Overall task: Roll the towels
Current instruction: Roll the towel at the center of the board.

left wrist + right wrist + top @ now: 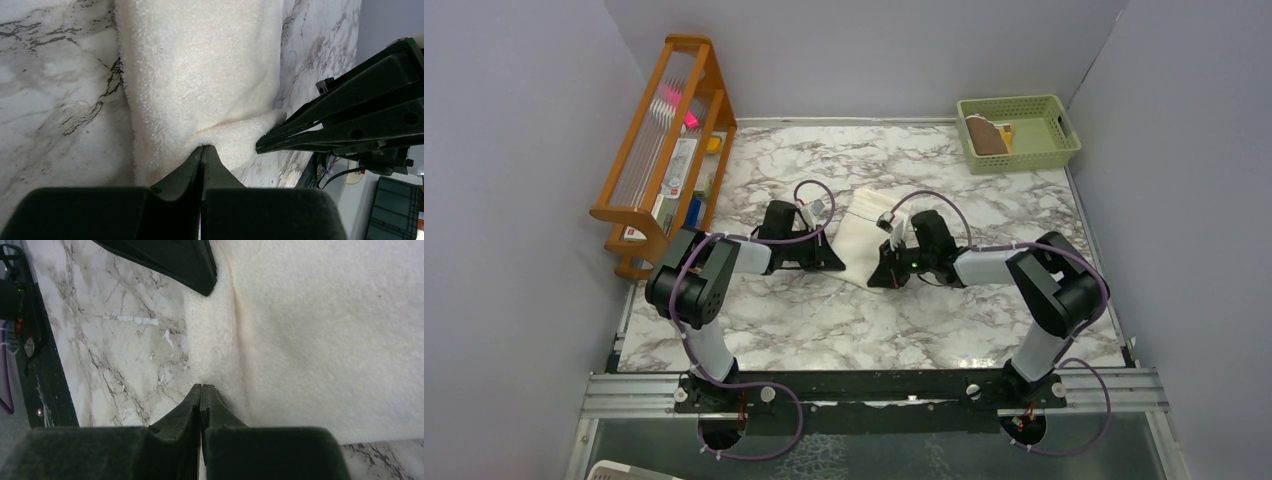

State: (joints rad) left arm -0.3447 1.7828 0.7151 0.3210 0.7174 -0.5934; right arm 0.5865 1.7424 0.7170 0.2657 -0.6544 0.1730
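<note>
A: Looking for the cream towel [862, 235]. Lying where?

B: Lying spread on the marble table [824, 320], mid-table, right between the two arms. Also noting the brown towel [987, 135], well apart, tucked inside the green basket [1064, 140] at the far right corner.

A: Gripping anything?

B: Pinching the near edge of the cream towel with the left gripper [202, 149], jaws pressed tight together, pulling a small crease into the cloth at the tips. Clamping the right gripper [201, 388] down on that same edge, just beside the left one, jaws likewise pressed together, apparently biting into the fluffy hem.

A: Starting the roll, then?

B: Seemingly so: taking hold of the hem, with only a narrow strip turned over yet.

A: Doing it well how?

B: Lifting only slightly, then carrying the hem over toward the far edge with both grippers at a matched pace. Holding the two pinches level, to avoid winding a lopsided cone. Minding the outer corners, possibly drooping with the pinches sitting this close together. Watching for slip, judging soft terry likely to slide out of narrow tips. Tucking the first turn snugly before going further, to avoid a slack core.
</note>
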